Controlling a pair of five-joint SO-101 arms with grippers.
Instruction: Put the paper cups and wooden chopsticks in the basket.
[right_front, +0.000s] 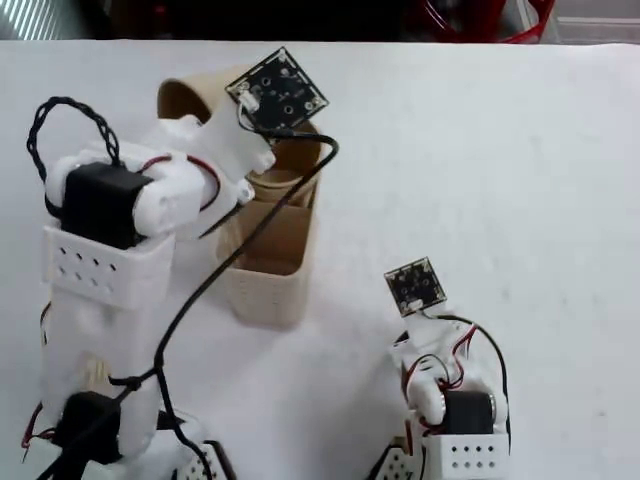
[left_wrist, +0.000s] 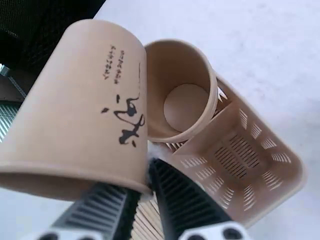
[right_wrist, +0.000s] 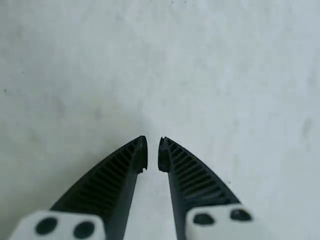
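The left gripper (left_wrist: 143, 179) was pinching the rim of a tilted paper cup (left_wrist: 85, 110), held just beside the basket (left_wrist: 250, 165). A second cup (left_wrist: 182, 95) stood inside the basket's end compartment. The right gripper (right_wrist: 152, 152) was pressed nearly together, holding nothing, over the bare table (right_wrist: 225, 60).

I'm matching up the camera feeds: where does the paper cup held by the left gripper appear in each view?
High view: held paper cup, upper left, partly behind the left arm's wrist, near the basket's far end.
Left wrist view: the cup tilted, rim pinched in the left gripper.
Right wrist view: right gripper over white table.
Shared landmark: the basket with a second cup in it.
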